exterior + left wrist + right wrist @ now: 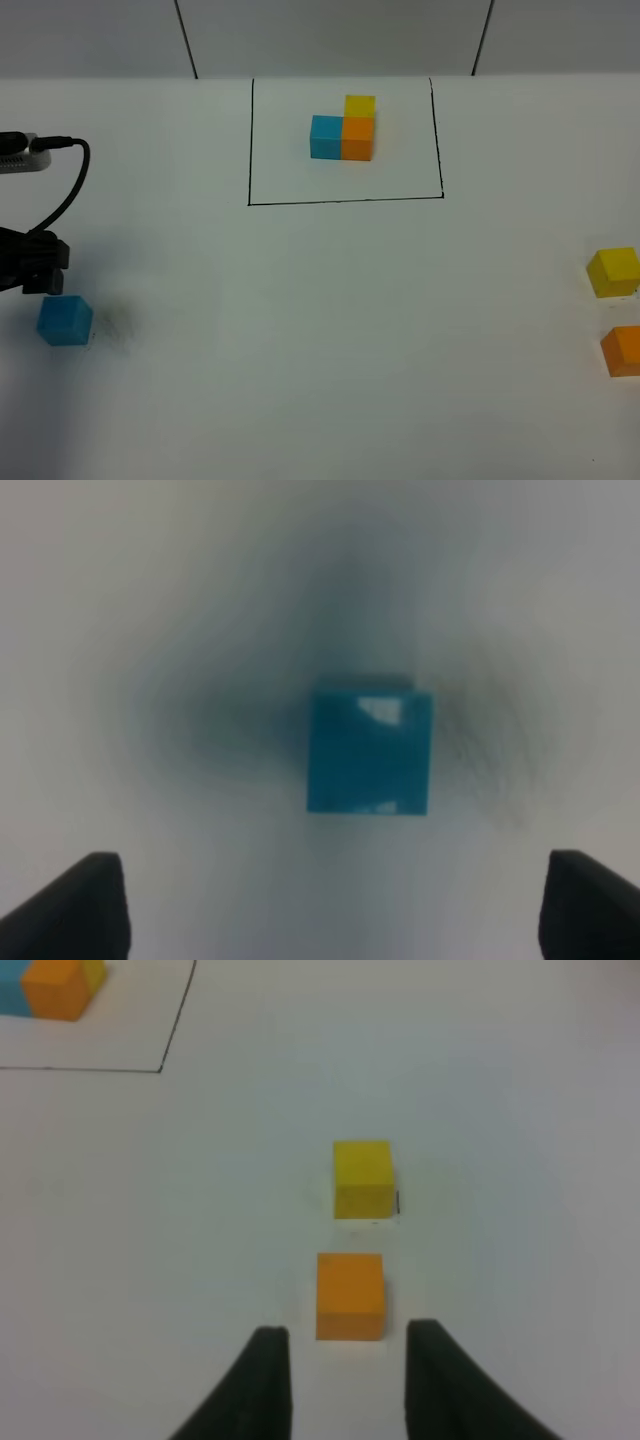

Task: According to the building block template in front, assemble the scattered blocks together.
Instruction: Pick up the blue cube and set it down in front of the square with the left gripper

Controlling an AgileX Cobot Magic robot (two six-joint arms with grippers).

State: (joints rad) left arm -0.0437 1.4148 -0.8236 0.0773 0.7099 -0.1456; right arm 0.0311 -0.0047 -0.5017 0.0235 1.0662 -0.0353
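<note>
The building block template (345, 201) is a black-lined rectangle at the back middle of the table. It frames a blue, an orange and a yellow cube in an L. Its corner shows in the right wrist view (165, 1050). The scattered blue cube (65, 320) lies at the far left. My left gripper (45, 278) hovers just behind it, open wide, with the cube (370, 750) ahead of its fingertips (80, 905). The scattered yellow cube (613, 271) and orange cube (622, 350) lie at the right edge. My right gripper (345, 1332) is open and empty just short of the orange cube (350, 1295), and the yellow cube (363, 1178) lies beyond it.
A black cable and a grey device (30, 152) are mounted on the left arm at the far left. The white tabletop (330, 330) ends at a grey back wall (330, 35).
</note>
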